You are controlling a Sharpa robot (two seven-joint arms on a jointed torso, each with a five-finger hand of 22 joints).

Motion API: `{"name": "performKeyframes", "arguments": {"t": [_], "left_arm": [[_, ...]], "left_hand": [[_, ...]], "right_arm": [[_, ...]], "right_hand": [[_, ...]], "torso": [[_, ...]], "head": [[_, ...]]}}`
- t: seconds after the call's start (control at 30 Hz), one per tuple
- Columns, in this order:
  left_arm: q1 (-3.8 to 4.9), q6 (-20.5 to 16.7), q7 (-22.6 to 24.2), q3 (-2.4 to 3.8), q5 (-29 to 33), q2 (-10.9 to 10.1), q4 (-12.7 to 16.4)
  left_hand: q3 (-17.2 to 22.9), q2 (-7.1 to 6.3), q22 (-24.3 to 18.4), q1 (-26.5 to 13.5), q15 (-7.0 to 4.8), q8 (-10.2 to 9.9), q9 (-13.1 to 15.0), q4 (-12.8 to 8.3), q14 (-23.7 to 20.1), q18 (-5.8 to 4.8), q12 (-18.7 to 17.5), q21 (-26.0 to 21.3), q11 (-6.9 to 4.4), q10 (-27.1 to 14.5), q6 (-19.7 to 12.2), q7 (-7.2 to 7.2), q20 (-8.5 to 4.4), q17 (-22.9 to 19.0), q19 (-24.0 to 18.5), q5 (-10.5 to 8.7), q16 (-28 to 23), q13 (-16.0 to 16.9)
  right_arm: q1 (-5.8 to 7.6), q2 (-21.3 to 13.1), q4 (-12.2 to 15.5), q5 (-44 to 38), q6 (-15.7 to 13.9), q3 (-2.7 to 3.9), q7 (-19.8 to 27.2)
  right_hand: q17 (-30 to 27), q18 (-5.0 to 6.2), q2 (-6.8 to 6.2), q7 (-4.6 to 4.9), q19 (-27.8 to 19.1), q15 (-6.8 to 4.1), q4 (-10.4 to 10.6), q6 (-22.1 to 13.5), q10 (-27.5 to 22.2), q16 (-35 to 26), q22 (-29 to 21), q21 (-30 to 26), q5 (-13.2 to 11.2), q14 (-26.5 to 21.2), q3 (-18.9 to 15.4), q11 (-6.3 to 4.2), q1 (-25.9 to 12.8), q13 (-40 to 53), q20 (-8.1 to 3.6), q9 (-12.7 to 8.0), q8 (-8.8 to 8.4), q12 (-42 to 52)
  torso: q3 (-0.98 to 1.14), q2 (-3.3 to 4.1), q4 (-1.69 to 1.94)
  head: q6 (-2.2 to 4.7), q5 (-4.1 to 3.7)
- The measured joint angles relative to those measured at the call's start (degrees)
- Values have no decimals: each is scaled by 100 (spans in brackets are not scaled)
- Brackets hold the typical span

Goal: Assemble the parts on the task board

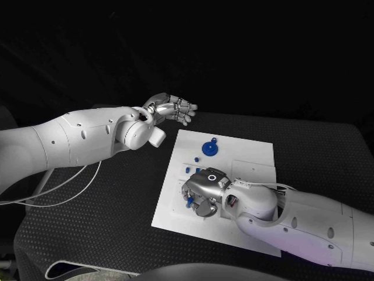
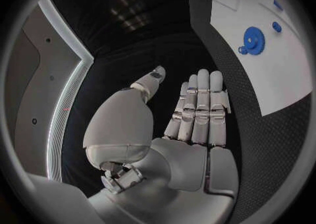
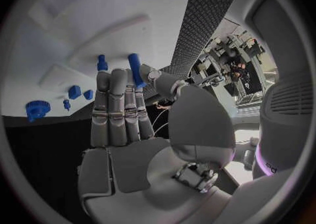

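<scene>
So the right hand (image 1: pixel 205 190) is the one working: it sits palm-down over the lower middle of the white task board (image 1: pixel 246 153), and from the right wrist view it looks like it's pinching a small blue peg (image 3: pixel 135 69) between the thumb and a fingertip, with the other fingers lying straight and close together. In the head view a bit of blue (image 1: pixel 189 201) peeks out at the hand's 8 o'clock edge, probably that same peg, but I can't say for sure.

The left hand (image 1: pixel 170 109) is parked off the board, near its 11 o'clock corner, over the black table (image 1: pixel 110 211). Its fingers are straight and side by side, thumb apart, holding nothing.

Up at 12 o'clock on the board lies the blue gear (image 1: pixel 209 148) with a tiny blue piece touching it on the far side. A couple of other small blue parts (image 3: pixel 74 91) lie between the gear and the right hand.

My read: it's mid-insertion, carrying the peg to its seat. I can't see the hole under the hand, so the next move probably calls for lining the peg up upright and pressing straight down without letting it tilt.
</scene>
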Motion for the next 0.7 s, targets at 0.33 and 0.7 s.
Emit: {"name": "performKeyframes", "arguments": {"t": [0.33, 0.7], "left_arm": [[-1, 15, -8, 0, 1, 0, -9], [-2, 20, -15, 0, 1, 0, -22]], "left_hand": [[0, 0, -1, 0, 0, 0, 0, 0, 0, 4, 0, 0, 0, -1, 0, 0, 20, 0, -19, 0, 0, 0], [0, 0, 3, 0, 0, 0, 0, 0, 0, 7, 0, 0, -1, -1, 0, 0, 20, -1, -20, 0, 0, 1]], "right_arm": [[-15, -15, 14, -2, -118, -14, -30], [-20, -8, 8, 8, -147, -16, -40]], "right_hand": [[12, -8, -1, 13, 0, 1, -22, 12, 43, 0, -2, 23, 0, 0, 10, 0, 0, 0, 0, -14, 0, -3], [16, -35, -2, 17, -1, -14, -23, 13, 43, 0, -3, 23, -5, 20, 8, 0, -1, 10, 1, -12, -3, -5]], "torso": [[1, -1, -1], [3, -1, -5]], "head": [[2, 16], [-34, 26]]}}
